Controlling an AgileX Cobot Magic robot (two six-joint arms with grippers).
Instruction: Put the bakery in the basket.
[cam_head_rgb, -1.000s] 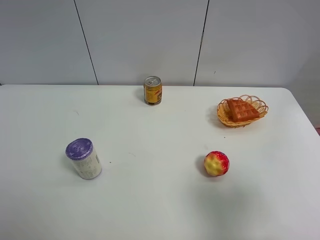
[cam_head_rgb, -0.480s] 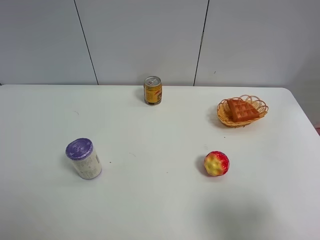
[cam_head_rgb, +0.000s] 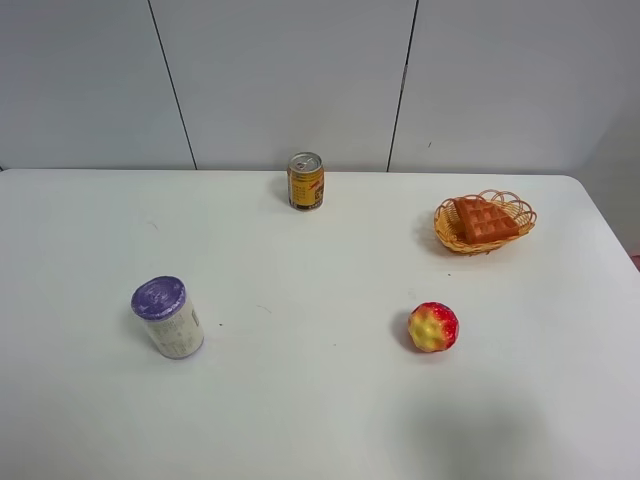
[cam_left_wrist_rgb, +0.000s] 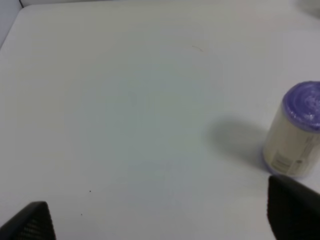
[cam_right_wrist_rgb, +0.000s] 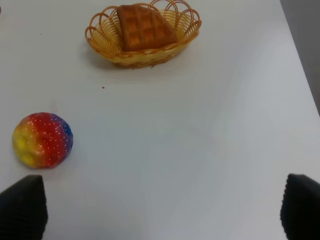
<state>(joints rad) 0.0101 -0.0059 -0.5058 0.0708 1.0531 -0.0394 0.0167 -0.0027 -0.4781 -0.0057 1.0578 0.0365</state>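
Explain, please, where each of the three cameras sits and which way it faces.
Exterior high: mounted high, looking down across the white table toward the wall; no part of the robot shows.
Left wrist: on the left arm, looking down at the purple-lidded container; its open jaws show as dark tips.
Right wrist: on the right arm, facing the basket with the bakery in it; open dark jaw tips show.
Exterior and right wrist views share the basket and the round fruit.

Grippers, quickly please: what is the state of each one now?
Left gripper: open, holding nothing.
Right gripper: open, holding nothing.
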